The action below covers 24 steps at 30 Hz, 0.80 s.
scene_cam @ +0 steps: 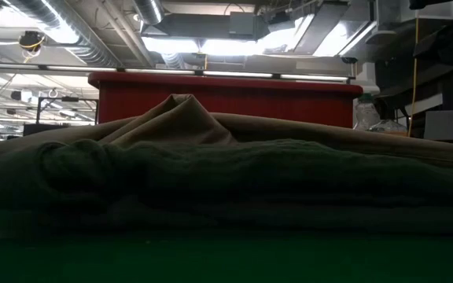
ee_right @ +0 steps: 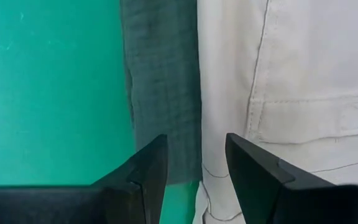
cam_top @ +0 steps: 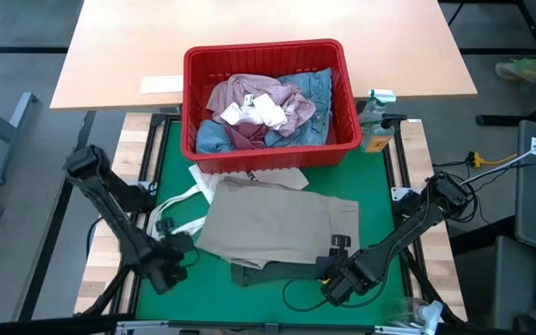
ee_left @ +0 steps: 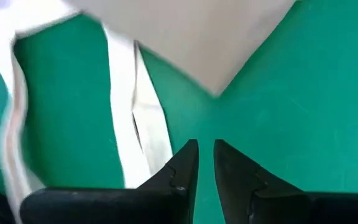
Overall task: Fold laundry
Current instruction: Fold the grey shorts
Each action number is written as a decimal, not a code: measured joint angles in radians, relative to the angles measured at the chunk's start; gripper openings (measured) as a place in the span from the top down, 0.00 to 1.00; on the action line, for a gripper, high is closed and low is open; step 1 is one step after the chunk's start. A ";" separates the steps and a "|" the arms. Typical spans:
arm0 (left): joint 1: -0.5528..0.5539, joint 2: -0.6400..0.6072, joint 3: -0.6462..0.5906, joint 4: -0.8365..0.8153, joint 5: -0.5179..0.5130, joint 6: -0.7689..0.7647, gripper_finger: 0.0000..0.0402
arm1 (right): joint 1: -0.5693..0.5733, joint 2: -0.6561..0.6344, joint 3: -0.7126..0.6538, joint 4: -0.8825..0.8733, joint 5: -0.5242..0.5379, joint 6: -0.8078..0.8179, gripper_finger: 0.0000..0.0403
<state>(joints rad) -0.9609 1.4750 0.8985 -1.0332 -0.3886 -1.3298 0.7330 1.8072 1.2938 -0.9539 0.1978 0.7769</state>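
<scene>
the left gripper (ee_left: pixel 206 148) hovers over the bare green mat (cam_top: pixel 249 293) near the table's left near corner, its two dark fingers (ee_left: pixel 185 158) drawn almost together with only a thin slit between them and nothing in it. just beside it lie the white fabric straps (ee_left: pixel 129 118) of a white tote bag (cam_top: pixel 189 209), and the corner of the folded beige trousers (cam_top: pixel 282 228) lies a little beyond the tips.

the right gripper (ee_right: pixel 194 158) sits at the near right edge of the garments, fingers spread with a clear gap, holding nothing; between them shows the edge of a dark green knitted top (ee_right: pixel 163 81) lying next to the pale trousers with their stitched seams.

from above, the beige trousers lie in the middle of the mat on top of the dark green top, which sticks out at their near edge. farther off stands a red plastic basket (cam_top: pixel 268 56) holding a mottled pink top (cam_top: pixel 249 98), light blue denim jeans (cam_top: pixel 314 88) and small white socks (cam_top: pixel 254 112).
</scene>
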 joint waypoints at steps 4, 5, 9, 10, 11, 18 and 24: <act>-0.084 -0.086 -0.148 0.243 -0.094 -0.203 0.90 | 0.000 0.000 0.000 -0.001 0.000 0.000 0.59; -0.093 -0.094 -0.180 0.322 -0.117 -0.226 0.90 | 0.000 0.000 0.000 -0.002 0.001 0.000 0.59; -0.097 -0.086 -0.277 0.634 -0.195 -0.231 0.90 | 0.000 0.000 0.000 -0.009 0.001 0.000 0.59; -0.089 -0.078 -0.295 0.701 -0.218 -0.230 0.90 | 0.000 0.000 0.000 -0.010 0.001 0.000 0.59; -0.080 -0.070 -0.311 0.753 -0.239 -0.229 0.90 | 0.000 0.000 0.000 -0.010 0.001 0.000 0.59; 0.012 0.005 -0.341 0.883 -0.194 -0.157 0.82 | 0.000 0.000 0.000 -0.015 0.001 0.000 0.59; 0.091 0.061 -0.341 0.932 -0.190 -0.114 0.65 | 0.000 0.000 0.000 -0.014 0.002 0.000 0.59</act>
<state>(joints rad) -0.8697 1.5360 0.5579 -0.1015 -0.5786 -1.4442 0.7326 1.8069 1.2938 -0.9680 0.1993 0.7765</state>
